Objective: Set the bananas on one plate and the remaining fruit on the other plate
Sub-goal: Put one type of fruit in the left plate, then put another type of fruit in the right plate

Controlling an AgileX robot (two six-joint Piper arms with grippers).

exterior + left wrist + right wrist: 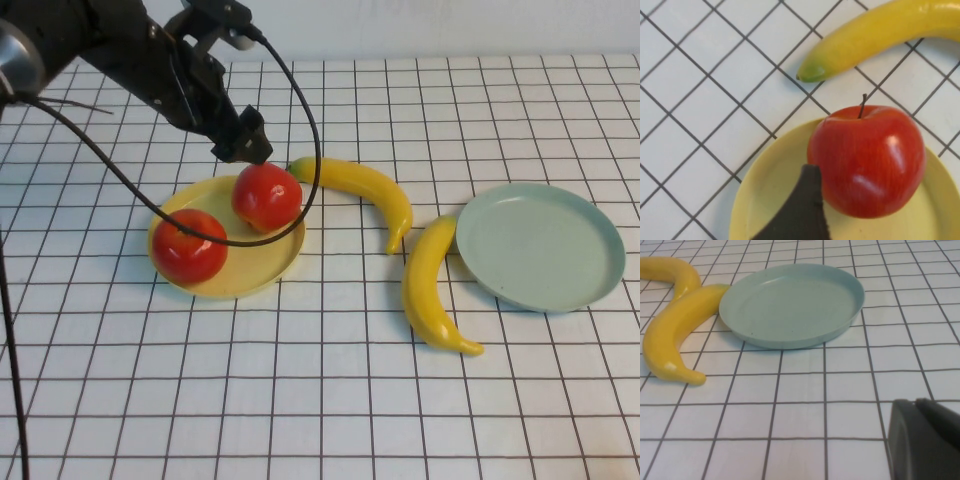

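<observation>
Two red apples (267, 197) (189, 247) rest on the pale yellow plate (250, 275) at the left. My left gripper (245, 145) hovers just behind and above the far apple (867, 160), open. One dark fingertip (802, 210) stands beside that apple over the yellow plate (775, 185); the other finger is out of view. Two yellow bananas (365, 188) (432, 288) lie on the table between the plates. The mint plate (540, 245) at the right holds nothing. My right gripper (917, 405) is shut, low over the table near the mint plate (790, 305), and does not show in the high view.
The table is a white cloth with a black grid. The left arm's black cable (310, 150) loops down over the yellow plate and the apples. One banana's (880, 35) green tip lies close to the yellow plate's far rim. The other banana (677, 335) touches the mint plate's edge.
</observation>
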